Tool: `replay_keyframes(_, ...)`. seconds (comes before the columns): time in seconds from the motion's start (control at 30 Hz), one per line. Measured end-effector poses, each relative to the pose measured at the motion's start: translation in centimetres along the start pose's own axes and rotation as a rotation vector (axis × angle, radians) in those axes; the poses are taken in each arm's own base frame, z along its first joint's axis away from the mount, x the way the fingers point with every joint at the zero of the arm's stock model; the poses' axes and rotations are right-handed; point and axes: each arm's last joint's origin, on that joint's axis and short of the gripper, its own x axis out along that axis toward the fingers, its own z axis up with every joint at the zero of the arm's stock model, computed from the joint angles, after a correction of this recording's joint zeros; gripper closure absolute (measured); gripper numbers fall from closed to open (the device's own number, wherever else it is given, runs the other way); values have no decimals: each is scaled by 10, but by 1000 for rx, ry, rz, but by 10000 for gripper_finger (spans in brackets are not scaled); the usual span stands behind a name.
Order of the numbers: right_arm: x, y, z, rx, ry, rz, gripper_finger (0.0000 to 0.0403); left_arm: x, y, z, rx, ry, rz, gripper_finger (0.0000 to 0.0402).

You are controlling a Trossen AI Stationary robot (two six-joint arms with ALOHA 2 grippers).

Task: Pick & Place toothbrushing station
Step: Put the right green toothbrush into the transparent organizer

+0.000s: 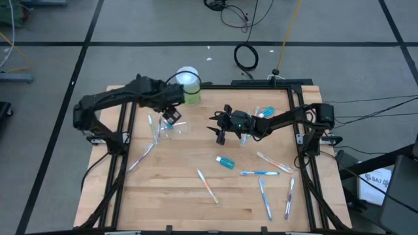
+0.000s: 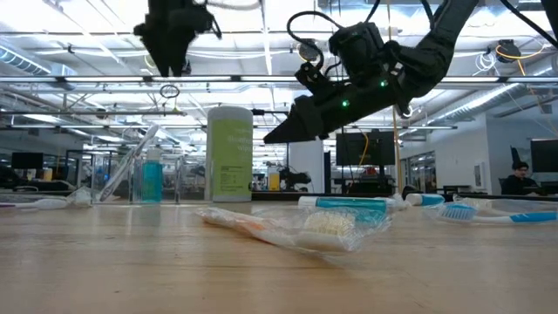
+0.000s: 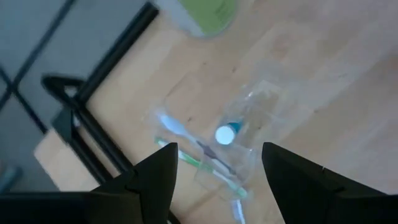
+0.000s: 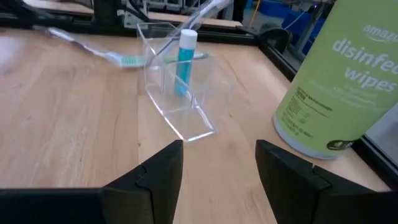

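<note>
A small clear plastic cup [image 4: 177,93] stands on the table at the far left, next to the frame. A blue white-capped tube [image 4: 184,59] stands in it, and a pale toothbrush [image 4: 199,15] leans on its rim. My left gripper [image 3: 217,180] hangs open above the cup [image 3: 242,130], pointing down, with nothing between its fingers. My right gripper [image 4: 219,168] stands open near the table's middle [image 1: 219,130], pointing almost level at the cup, clear of it. Loose toothbrushes [image 1: 260,173] and another blue tube [image 1: 225,162] lie on the table's near right part.
A tall green wipes container [image 1: 189,88] with a white lid stands just right of the cup at the far edge. One wrapped toothbrush [image 2: 296,228] lies near the front edge. One more blue tube lies at the far right. The black frame [image 1: 297,137] lines the table's sides.
</note>
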Motion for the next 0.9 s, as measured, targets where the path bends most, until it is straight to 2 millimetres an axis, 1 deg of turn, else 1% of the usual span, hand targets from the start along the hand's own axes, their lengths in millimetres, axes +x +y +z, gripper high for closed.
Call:
replay_keyframes(0.13,-10,-2,9,-18,22,4,206,-27,4,-23,81,-138,9,160)
replay_keyframes(0.2,-16,-3,15,-31,39,6,206,-37,7,-37,97,-214,3,160)
replay_keyframes(0.3,-29,-6,21,-60,104,16,206,-43,9,-57,100,-343,-39,160)
replay_keyframes(0.4,-42,-10,27,-78,150,17,206,-43,10,-74,76,-480,-111,160)
replay_keyframes(0.5,-53,-14,32,-86,189,17,206,-32,6,-83,63,-612,-166,160)
replay_keyframes(0.57,-60,-16,33,-89,219,17,206,-19,-1,-86,95,-672,-186,160)
replay_keyframes(0.63,-65,-18,32,-69,255,14,206,-4,-8,-89,163,-709,-202,160)
replay_keyframes(0.73,-72,-23,28,-19,333,-23,206,21,-19,-93,265,-716,-235,160)
replay_keyframes(0.8,-77,-26,22,-24,421,-70,206,37,-22,-98,303,-673,-227,160)
replay_keyframes(0.9,-84,-31,9,-89,574,-136,206,49,-23,-103,297,-645,-199,160)
